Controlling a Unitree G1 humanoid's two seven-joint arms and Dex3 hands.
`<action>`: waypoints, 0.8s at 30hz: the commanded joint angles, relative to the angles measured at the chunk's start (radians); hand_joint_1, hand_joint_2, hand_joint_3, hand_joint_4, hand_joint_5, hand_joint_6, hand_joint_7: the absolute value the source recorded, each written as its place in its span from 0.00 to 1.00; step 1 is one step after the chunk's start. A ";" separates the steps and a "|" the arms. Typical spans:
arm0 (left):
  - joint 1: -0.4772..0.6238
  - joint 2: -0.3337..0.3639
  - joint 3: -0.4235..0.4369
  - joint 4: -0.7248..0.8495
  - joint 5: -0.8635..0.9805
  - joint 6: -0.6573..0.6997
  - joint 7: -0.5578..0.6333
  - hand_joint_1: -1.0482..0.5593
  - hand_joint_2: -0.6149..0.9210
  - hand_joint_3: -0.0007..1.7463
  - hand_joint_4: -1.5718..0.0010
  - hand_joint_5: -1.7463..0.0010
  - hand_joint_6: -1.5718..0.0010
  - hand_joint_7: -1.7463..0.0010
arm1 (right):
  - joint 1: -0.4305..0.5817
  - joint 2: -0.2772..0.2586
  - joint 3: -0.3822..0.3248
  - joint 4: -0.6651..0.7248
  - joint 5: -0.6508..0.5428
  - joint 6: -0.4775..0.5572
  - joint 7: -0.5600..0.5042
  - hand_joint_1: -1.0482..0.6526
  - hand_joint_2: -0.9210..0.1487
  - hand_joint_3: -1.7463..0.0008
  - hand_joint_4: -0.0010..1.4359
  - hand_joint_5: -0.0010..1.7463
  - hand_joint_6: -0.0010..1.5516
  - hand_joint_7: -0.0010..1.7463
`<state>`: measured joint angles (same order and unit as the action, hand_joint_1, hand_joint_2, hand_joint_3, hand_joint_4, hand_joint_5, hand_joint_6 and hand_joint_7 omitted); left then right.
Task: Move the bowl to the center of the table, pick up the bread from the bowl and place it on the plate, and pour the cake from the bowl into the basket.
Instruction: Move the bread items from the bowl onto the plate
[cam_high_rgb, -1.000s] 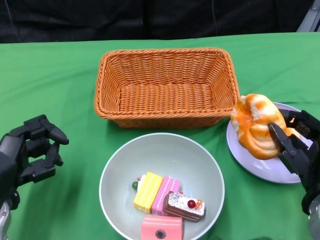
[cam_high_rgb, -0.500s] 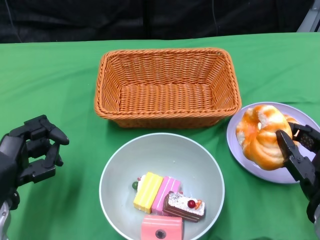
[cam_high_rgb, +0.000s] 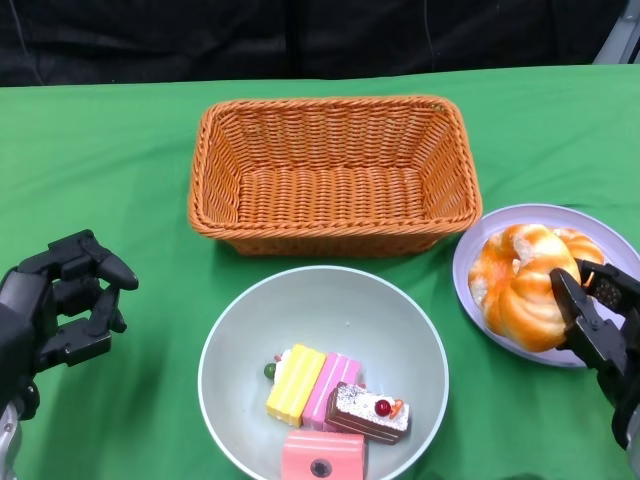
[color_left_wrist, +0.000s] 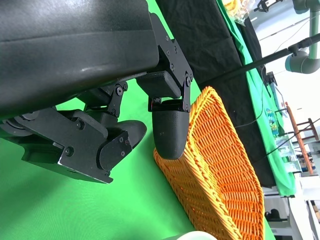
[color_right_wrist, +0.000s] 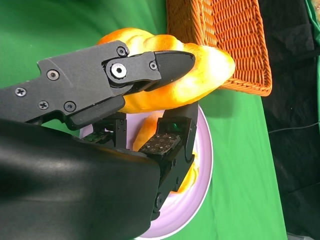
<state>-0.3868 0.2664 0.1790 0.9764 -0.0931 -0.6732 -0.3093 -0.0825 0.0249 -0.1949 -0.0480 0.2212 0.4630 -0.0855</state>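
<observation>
- No readable text, label, brand, number or sign shows in any view.
- The woven orange wicker basket (cam_high_rgb: 333, 175), the pale grey round bowl (cam_high_rgb: 400, 330) and the lilac round plate (cam_high_rgb: 610, 222) bear no markings.

The rectangular orange woven wicker basket (cam_high_rgb: 333, 175) looks rough and ribbed, standing on matt green cloth over the table (cam_high_rgb: 120, 170). The round pale grey-green bowl (cam_high_rgb: 385, 320) and round lilac plate (cam_high_rgb: 600, 225) look smooth with a soft sheen, the orange-and-white bread (cam_high_rgb: 515, 285) glossy.
</observation>
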 joint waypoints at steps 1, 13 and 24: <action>-0.011 0.023 0.007 0.006 0.004 -0.008 0.009 0.65 0.81 0.58 0.56 0.00 0.55 0.18 | -0.023 -0.024 -0.002 0.027 -0.015 -0.001 0.001 0.51 0.00 0.82 0.40 0.79 0.40 0.54; -0.007 0.024 0.009 0.003 -0.002 -0.003 0.001 0.64 0.81 0.59 0.56 0.01 0.55 0.17 | -0.033 -0.042 0.022 0.086 -0.093 -0.057 -0.008 0.51 0.00 0.84 0.39 0.74 0.40 0.49; -0.009 0.026 0.004 0.014 0.011 -0.014 0.010 0.65 0.81 0.58 0.56 0.01 0.55 0.18 | -0.008 -0.027 0.068 0.097 -0.211 -0.200 -0.072 0.51 0.00 0.84 0.29 0.43 0.38 0.09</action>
<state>-0.3870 0.2682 0.1778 0.9789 -0.0889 -0.6751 -0.3089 -0.1004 -0.0010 -0.1265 0.0520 0.0188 0.2950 -0.1499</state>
